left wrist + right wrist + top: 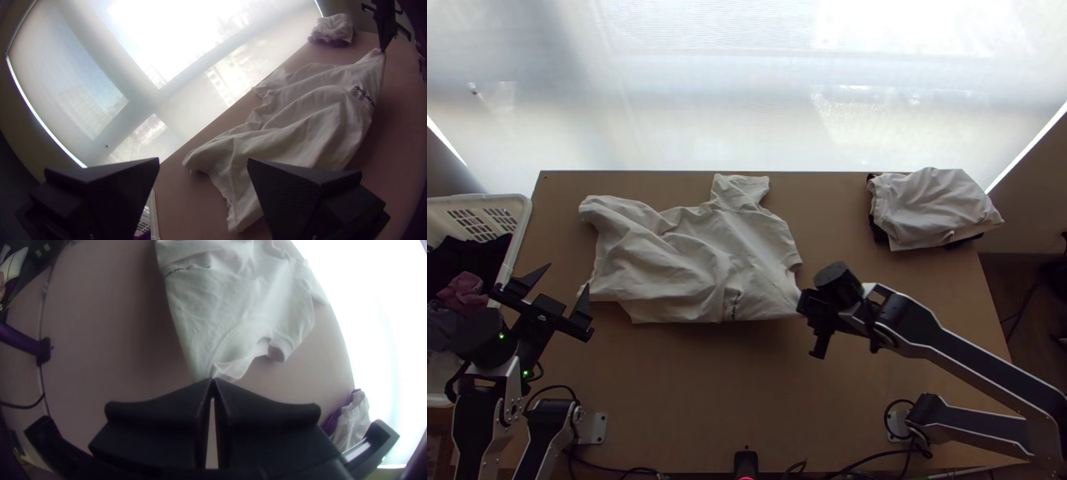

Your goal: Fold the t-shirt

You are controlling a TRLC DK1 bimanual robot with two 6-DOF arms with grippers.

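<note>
A white t-shirt [695, 260] lies loosely spread and wrinkled across the table's middle, one sleeve pointing toward the window. My right gripper [805, 310] is at the shirt's right end; in the right wrist view the same gripper [212, 380] is shut on a corner of the white t-shirt [240, 306], which looks lifted and taut there. Left of the shirt, over the table's left side, my left gripper [555, 286] stands open with nothing between its fingers. In the left wrist view, the left gripper [203, 162] has its fingers wide apart, with the white t-shirt [302, 120] beyond them.
Folded white and dark clothes [935, 208] lie in a stack at the table's back right. A white basket [521, 220] with dark and reddish clothes stands at the left edge. Bare table [739, 392] stretches between the arm bases, with cables along the near edge.
</note>
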